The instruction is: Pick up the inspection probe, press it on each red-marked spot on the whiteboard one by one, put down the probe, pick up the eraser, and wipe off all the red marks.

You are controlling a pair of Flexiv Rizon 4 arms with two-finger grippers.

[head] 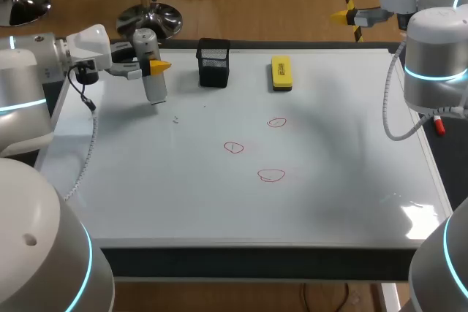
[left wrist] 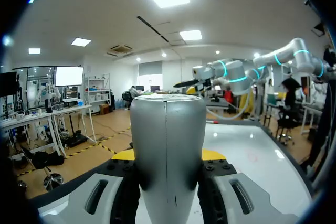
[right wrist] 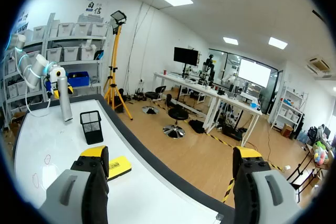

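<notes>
A silver cylindrical inspection probe (head: pixel 155 87) stands upright over the far left part of the whiteboard (head: pixel 329 151), with my left gripper (head: pixel 150 66) shut on its upper body. In the left wrist view the probe (left wrist: pixel 168 129) fills the space between the fingers of the left gripper (left wrist: pixel 168 157). Three red marks (head: pixel 276 122), (head: pixel 233 147), (head: pixel 271 174) lie near the board's middle. The yellow eraser (head: pixel 281 73) lies flat at the far edge. My right gripper (right wrist: pixel 170 156) is open and empty, held high past the far right corner (head: pixel 344 14).
A black mesh pen holder (head: pixel 213 62) stands at the far edge between the probe and the eraser, seen also as the black holder (right wrist: pixel 92 127) in the right wrist view. A red-tipped marker (head: pixel 439 125) lies beside the board's right edge.
</notes>
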